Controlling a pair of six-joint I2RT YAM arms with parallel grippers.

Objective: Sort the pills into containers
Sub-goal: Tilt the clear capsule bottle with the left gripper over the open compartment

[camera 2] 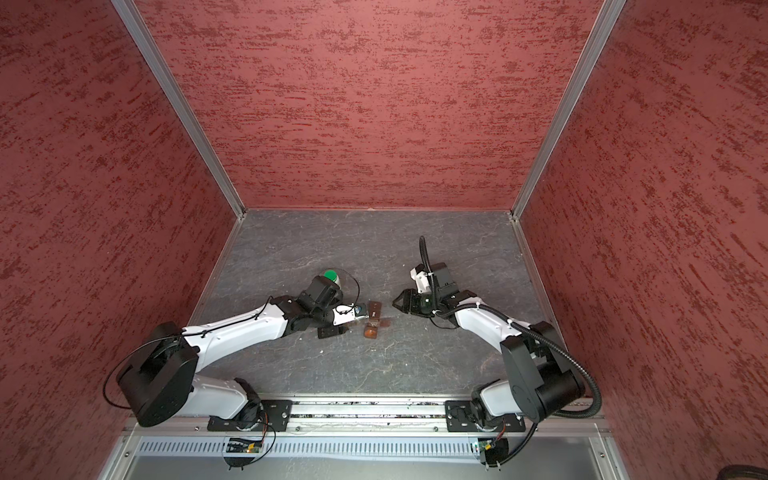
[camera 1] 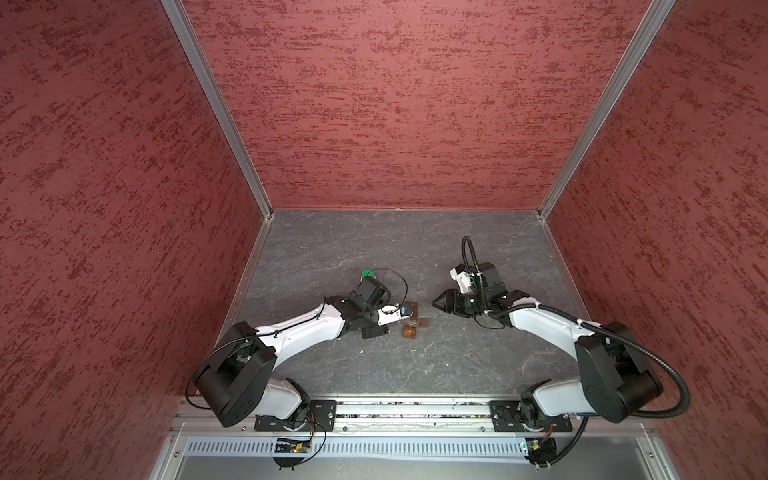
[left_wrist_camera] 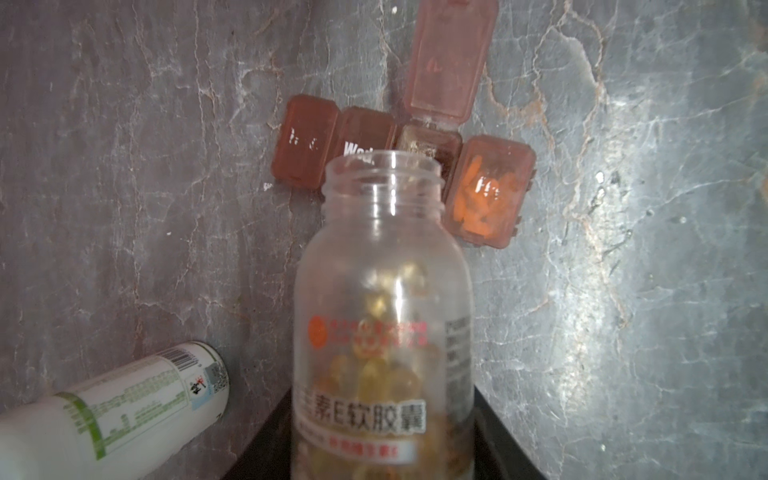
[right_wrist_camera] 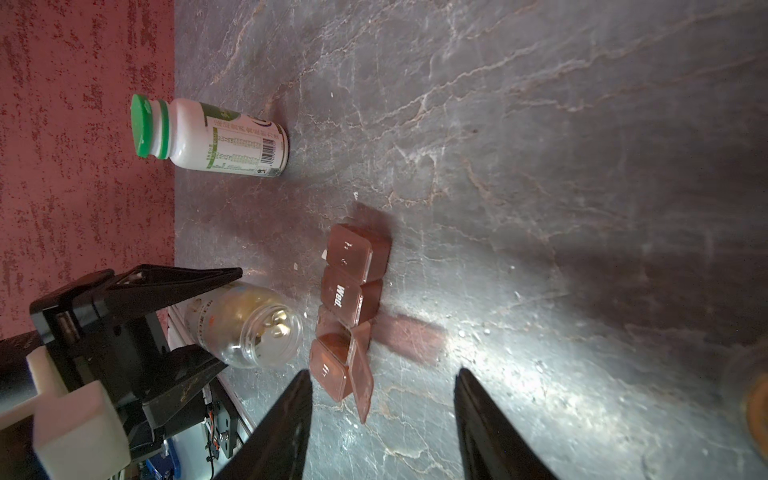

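Left hand (right_wrist_camera: 224,320) clamps clear bottle (left_wrist_camera: 382,291), tipped toward containers (left_wrist_camera: 303,141); right hand (right_wrist_camera: 383,374) spread, empty, nearby.

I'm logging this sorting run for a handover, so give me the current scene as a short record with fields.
left hand: shut on clear bottle, uncapped, mouth toward pill strip
right hand: open, empty, near pill strip
open cell: lid flipped back; contents unclear
end cell: closed, orange pills inside
white bottle: on table, green cap on
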